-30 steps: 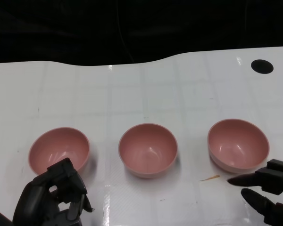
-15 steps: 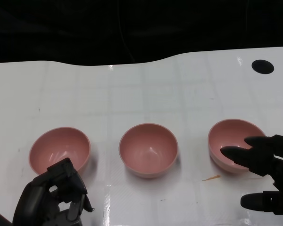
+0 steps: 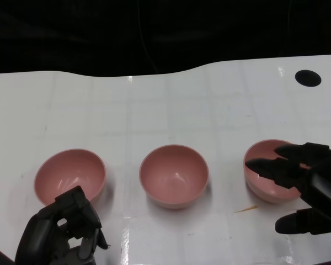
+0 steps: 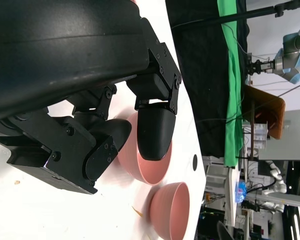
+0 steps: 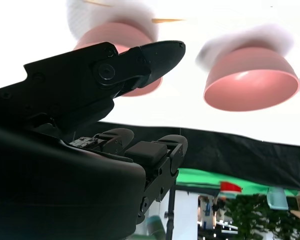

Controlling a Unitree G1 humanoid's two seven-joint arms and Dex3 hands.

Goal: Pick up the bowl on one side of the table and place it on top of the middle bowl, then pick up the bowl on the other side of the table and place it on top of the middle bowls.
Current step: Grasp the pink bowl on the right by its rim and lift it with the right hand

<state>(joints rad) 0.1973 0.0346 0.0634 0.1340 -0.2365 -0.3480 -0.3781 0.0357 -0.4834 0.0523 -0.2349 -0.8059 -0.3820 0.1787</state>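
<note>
Right hand (image 3: pixel 306 185) is spread over the right bowl (image 3: pixel 267 179), its upper fingers (image 3: pixel 270 165) reaching across the pink rim and one finger held above the worktop (image 3: pixel 171 105) beside it, holding nothing. Left hand (image 3: pixel 63 232) sits with fingers curled in, empty, just in front of the left bowl (image 3: pixel 69 172). Between them stands the middle bowl (image 3: pixel 174 175), apart from both. A small tan sliver (image 3: pixel 245 208) lies near the right bowl; a black round spot (image 3: pixel 307 78) marks the far right corner.

The head view looks down on the white table (image 3: pixel 171 105) from above; the left wrist view is rolled sideways, close behind its hand; the right wrist view is inverted; all share the middle bowl (image 3: pixel 174 175) (image 4: pixel 145 165) (image 5: pixel 251 80).
</note>
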